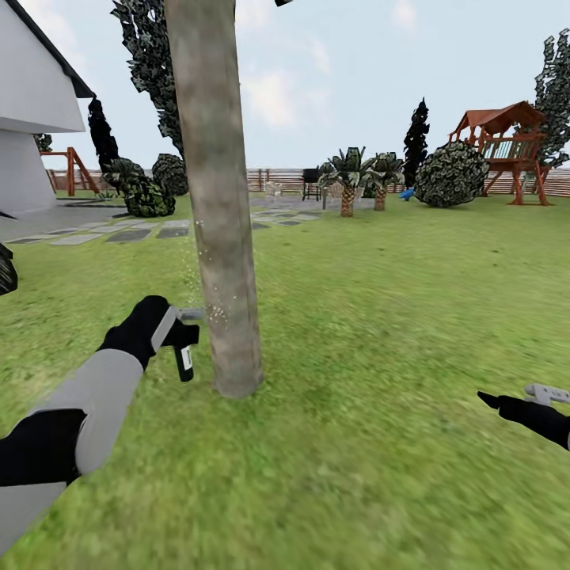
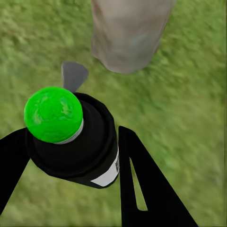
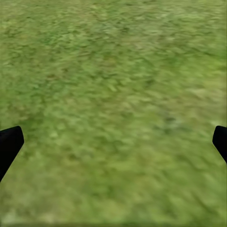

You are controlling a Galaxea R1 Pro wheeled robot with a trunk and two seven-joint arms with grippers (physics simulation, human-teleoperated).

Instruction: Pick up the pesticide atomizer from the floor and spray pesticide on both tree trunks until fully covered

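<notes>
- Left gripper (image 1: 176, 336), seen from the head camera, was clamped on the pesticide atomizer (image 1: 184, 352); the grey-sleeved left arm reached forward and slightly inward from the lower left, its black wrist bent toward the tree trunk (image 1: 218, 198). The atomizer's dark body hung below the fingers, and its grey nozzle pointed at the bark, just beside the trunk's lower part. Pale specks dotted the bark near nozzle height. The trunk stood upright on the lawn (image 1: 380, 332), looking a little narrower at its base.
- From the same camera, the right gripper (image 1: 507, 402) sat low at the right edge, well apart from the tree, its black fingers pointing inward over the grass. Farther off stood a slatted fence (image 1: 277, 179), short palms (image 1: 348, 180), a round shrub (image 1: 451, 174), a wooden playhouse (image 1: 507, 146) and a white house (image 1: 36, 111).
- Left wrist camera: the two black fingers (image 2: 142, 184) flanked the atomizer (image 2: 80, 142) and pressed its black body on both sides. A bright green cap (image 2: 53, 114) topped it, a white label showed on its side, and the grey nozzle tip pointed toward the trunk base (image 2: 127, 35).
- Right wrist camera: both fingertips (image 3: 9, 144) stood wide apart at the picture's edges, holding nothing, with only blurred grass (image 3: 113, 104) between them.
</notes>
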